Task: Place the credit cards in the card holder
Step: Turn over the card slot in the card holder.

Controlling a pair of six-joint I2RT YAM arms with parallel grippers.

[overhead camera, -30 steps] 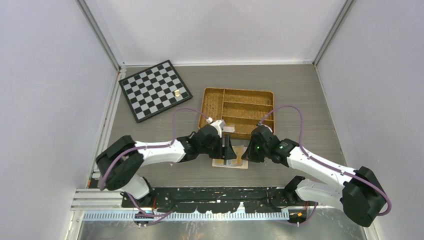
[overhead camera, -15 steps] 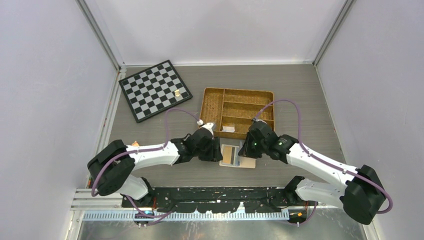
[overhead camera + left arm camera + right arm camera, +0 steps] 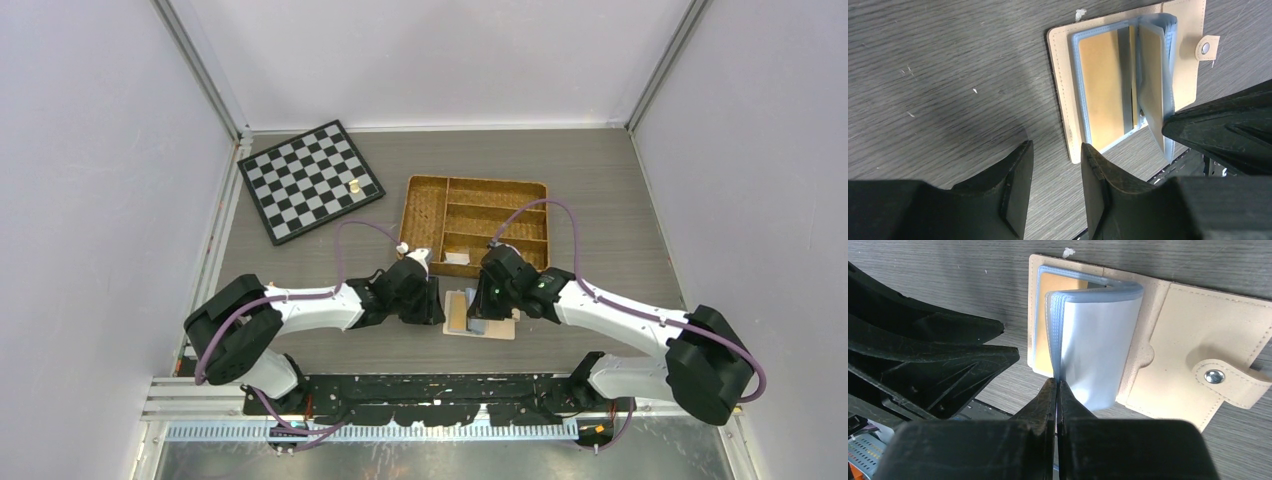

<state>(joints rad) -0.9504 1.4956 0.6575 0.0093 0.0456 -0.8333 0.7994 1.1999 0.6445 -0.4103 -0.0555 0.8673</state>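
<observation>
Centre frame: holding up clear plastic sleeves (image 3: pixel 1098 340) of open peach-beige leather folding card holder (image 3: pixel 1198 335), right gripper (image 3: pixel 1056 385) clenched on them, seemingly; left gripper (image 3: pixel 1055 155) parted, empty. Next: fetch card, align with sleeve mouth.

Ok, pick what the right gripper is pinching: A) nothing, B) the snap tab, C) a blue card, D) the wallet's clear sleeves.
D: the right wrist view shows the right gripper closed on the edge of the clear sleeves, holding them up off the open wallet.

No legible text, labels or numbers
</observation>
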